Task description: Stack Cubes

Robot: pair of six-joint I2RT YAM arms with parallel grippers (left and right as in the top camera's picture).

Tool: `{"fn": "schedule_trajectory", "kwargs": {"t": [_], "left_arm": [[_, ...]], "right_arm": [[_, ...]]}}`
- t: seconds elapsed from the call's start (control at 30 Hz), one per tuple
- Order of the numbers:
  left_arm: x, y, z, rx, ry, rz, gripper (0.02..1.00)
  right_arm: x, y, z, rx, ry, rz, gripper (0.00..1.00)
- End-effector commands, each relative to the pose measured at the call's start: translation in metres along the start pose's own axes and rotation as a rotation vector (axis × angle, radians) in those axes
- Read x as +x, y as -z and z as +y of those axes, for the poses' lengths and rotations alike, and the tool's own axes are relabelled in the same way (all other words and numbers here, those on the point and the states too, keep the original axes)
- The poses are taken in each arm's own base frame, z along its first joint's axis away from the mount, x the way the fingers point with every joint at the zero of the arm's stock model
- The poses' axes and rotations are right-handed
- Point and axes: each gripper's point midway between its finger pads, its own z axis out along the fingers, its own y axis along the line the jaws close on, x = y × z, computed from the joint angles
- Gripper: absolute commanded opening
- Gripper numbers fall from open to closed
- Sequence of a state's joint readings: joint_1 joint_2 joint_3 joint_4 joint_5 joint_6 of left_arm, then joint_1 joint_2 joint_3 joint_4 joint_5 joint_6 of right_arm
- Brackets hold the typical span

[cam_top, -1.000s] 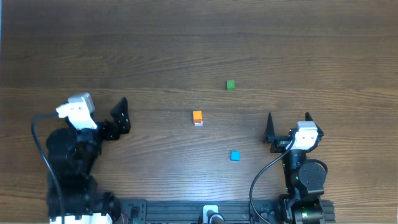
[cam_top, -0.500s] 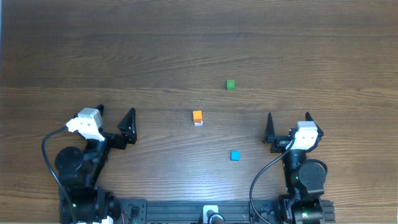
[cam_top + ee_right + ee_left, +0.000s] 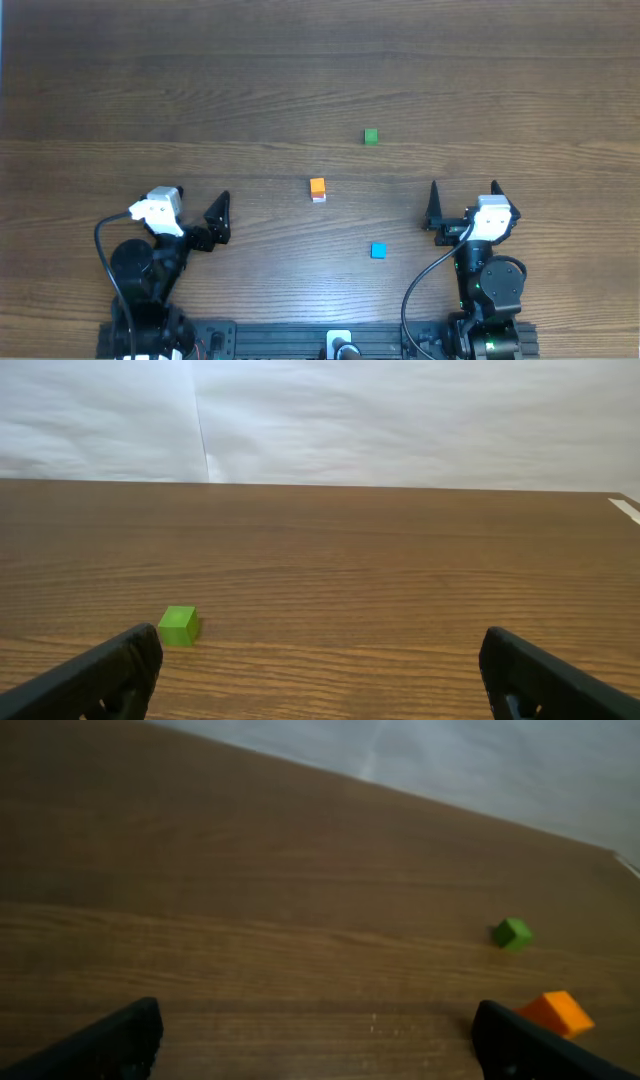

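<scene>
Four cubes on the wooden table on my feed. The orange cube sits on top of a white cube around the middle. The green cube is by itself farther out from the arm bases. The blue cube is also alone, closer to the bases, between the little stack and my right arm. The left gripper hangs low over bare wood on its own side, jaws spread wide with nothing in them. The right gripper is the same, wide apart and empty, with the green cube ahead of it.
</scene>
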State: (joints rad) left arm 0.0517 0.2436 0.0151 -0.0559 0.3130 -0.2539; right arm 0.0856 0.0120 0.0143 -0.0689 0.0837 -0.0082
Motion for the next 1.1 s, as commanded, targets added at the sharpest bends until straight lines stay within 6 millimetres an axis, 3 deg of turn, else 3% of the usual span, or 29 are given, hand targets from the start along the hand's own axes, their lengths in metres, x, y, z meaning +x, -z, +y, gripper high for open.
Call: {"fn": "schedule_trajectory", "kwargs": {"t": [0.03,0.1,0.17,0.3,0.37,0.5,0.67,1.1], "left_arm": [[-0.003,0.002,0.03,-0.174,-0.014,-0.035,1.0],[-0.004,0.005,0.042,-0.241,-0.013,-0.045,1.0],[-0.018,0.009,0.046,-0.277,-0.022,-0.107,0.998],[-0.038,0.017,0.036,-0.248,-0.089,-0.195,1.0],[-0.055,0.024,0.021,-0.193,-0.206,-0.271,1.0],[-0.046,0.019,-0.002,-0.068,-0.365,-0.229,1.0],[-0.044,0.018,-0.01,-0.028,-0.379,-0.226,0.998],[-0.039,0.015,-0.007,-0.039,-0.372,-0.199,1.0]], "right_arm": [[0.003,0.0,0.0,-0.002,0.007,0.001,0.991],[0.003,0.0,0.0,-0.002,0.007,0.001,0.993],[0.003,0.0,0.0,-0.002,0.007,0.001,0.991],[0.003,0.0,0.0,-0.002,0.007,0.001,0.993],[0.003,0.0,0.0,-0.002,0.007,0.001,0.991],[0.003,0.0,0.0,-0.002,0.007,0.001,0.993],[0.003,0.0,0.0,-0.002,0.007,0.001,0.993],[0.003,0.0,0.0,-0.002,0.007,0.001,0.993]]}}
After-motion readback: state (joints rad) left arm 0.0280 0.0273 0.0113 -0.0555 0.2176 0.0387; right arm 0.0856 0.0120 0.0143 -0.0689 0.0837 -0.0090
